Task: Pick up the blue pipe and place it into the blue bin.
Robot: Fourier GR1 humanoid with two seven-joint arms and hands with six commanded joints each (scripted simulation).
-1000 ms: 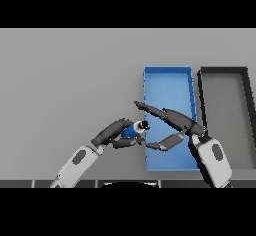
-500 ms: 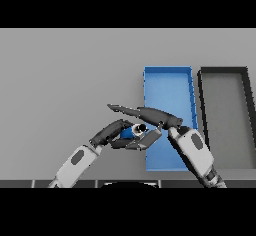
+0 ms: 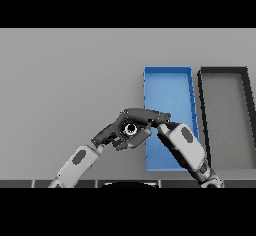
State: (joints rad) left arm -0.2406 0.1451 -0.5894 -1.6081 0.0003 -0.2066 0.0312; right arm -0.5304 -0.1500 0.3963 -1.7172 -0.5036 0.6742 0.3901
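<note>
Head view shows the short blue pipe with a dark open end (image 3: 131,129) lifted off the flat grey bench (image 3: 65,80) and pinched in the curled fingers of the left robot hand (image 3: 116,134), just off the 9 o'clock wall of the shallow blue rectangular bin (image 3: 168,71); picking up looks done, while carrying it over the wall and releasing remain. The right robot hand (image 3: 145,115) lies across the top of the pipe with fingers curled, hiding most of it; whether those fingers touch it is unclear, and an open dark grey rectangular bin (image 3: 223,72) sits at 3 o'clock of the blue one.
</note>
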